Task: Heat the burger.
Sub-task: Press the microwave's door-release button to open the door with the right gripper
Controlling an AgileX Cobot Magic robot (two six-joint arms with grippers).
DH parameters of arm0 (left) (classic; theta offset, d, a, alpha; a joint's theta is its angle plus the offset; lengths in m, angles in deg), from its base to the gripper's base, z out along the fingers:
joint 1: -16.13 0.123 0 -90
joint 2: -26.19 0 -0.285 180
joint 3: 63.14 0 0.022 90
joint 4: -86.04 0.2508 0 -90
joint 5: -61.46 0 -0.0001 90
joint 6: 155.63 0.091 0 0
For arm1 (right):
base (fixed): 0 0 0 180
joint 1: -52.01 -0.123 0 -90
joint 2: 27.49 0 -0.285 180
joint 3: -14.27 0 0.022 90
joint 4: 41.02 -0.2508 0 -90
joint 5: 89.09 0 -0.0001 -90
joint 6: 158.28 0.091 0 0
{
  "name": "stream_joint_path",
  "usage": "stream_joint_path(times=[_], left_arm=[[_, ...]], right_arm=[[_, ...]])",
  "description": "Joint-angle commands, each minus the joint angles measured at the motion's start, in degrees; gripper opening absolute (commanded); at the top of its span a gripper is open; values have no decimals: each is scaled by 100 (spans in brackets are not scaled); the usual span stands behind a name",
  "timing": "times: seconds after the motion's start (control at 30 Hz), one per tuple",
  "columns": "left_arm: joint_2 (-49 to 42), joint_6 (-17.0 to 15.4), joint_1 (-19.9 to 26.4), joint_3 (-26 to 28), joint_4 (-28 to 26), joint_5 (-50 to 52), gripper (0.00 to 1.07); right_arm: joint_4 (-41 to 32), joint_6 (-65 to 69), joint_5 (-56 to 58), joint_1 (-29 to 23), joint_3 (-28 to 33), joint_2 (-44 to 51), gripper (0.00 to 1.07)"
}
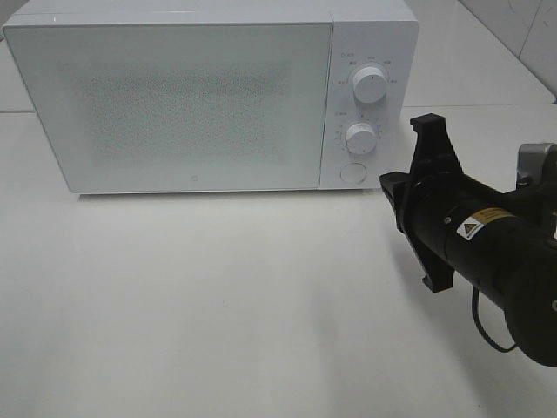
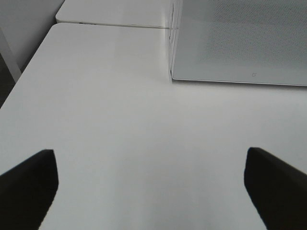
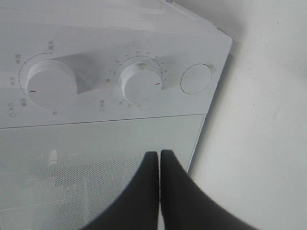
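1. Burger: it shows in no view. It is not on the counter [image 1: 218, 305] near either hand, and I cannot tell whether it sits behind the dotted door [image 1: 174, 104] of the microwave [image 1: 374, 26].
2. Right hand [image 3: 159, 154]: clenched, fingers pressed together on nothing. It hangs just in front of the microwave's control panel [image 3: 96, 43].
3. Left hand [image 2: 149, 153]: released, fingers wide apart and empty, low over bare counter, with the microwave's near corner ahead of it.
4. Step, as I judge it: working the oven's controls, with the door closed. Closed tips suit a poke at the round button [image 3: 195, 79], close ahead of the right hand. That calls for a straight, centred push, clear of the lower knob [image 3: 140, 85] beside it.
5. Materials: the microwave is a smooth, glossy white box, and its door is a flat pane with fine speckling. Both the lower and the upper knob [image 3: 50, 88] are short smooth cylinders with red ticks. The button is a flat disc, the counter matte white, and the fingers black and tapering.
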Motion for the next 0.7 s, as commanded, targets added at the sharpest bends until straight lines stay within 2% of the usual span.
stream_joint_path(times=[0.03, 0.3, 0.5, 0.7], left_arm=[[-97, 0, 11, -17, -40, 29, 98], [-97, 0, 11, -17, -40, 29, 98], [-97, 0, 11, -17, -40, 29, 98], [-97, 0, 11, -17, -40, 29, 98]], right_arm=[[52, 275, 86, -23, -11, 6, 0], [-241, 269, 120, -6, -223, -384, 0], [-269, 286, 115, 6, -670, -814, 0], [-218, 235, 344, 304, -1134, -1163, 0]])
